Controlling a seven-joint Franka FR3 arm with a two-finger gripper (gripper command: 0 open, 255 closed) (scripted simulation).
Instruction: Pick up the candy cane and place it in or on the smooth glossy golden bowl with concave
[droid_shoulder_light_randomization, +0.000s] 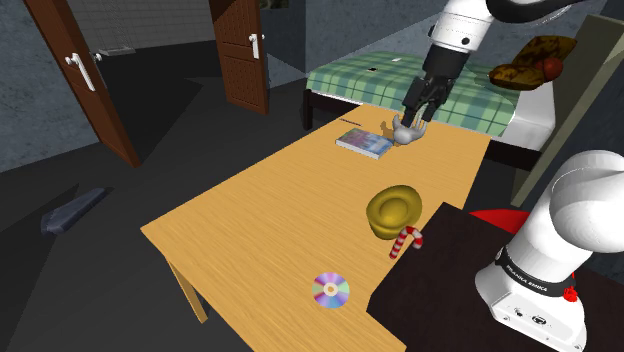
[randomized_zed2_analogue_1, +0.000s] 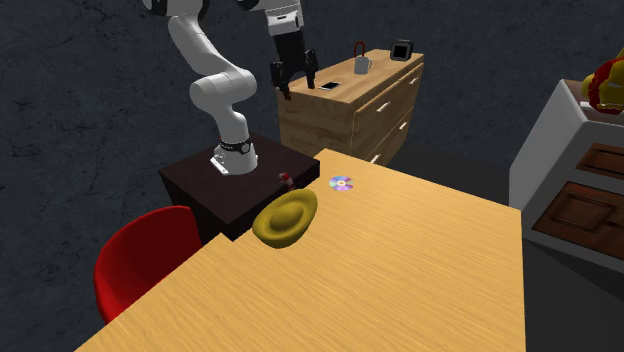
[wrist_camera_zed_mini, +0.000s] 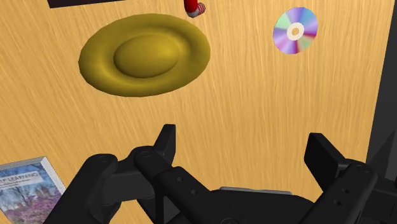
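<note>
Jaws stand apart, empty, above one candy cane (droid_shoulder_light_randomization: 406, 242), one golden bowl (droid_shoulder_light_randomization: 393, 208), one disc (droid_shoulder_light_randomization: 331, 290), one book (droid_shoulder_light_randomization: 364, 141).

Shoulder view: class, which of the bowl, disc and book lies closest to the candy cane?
The golden bowl, right beside the candy cane; the disc lies apart, the book far across the table.
</note>
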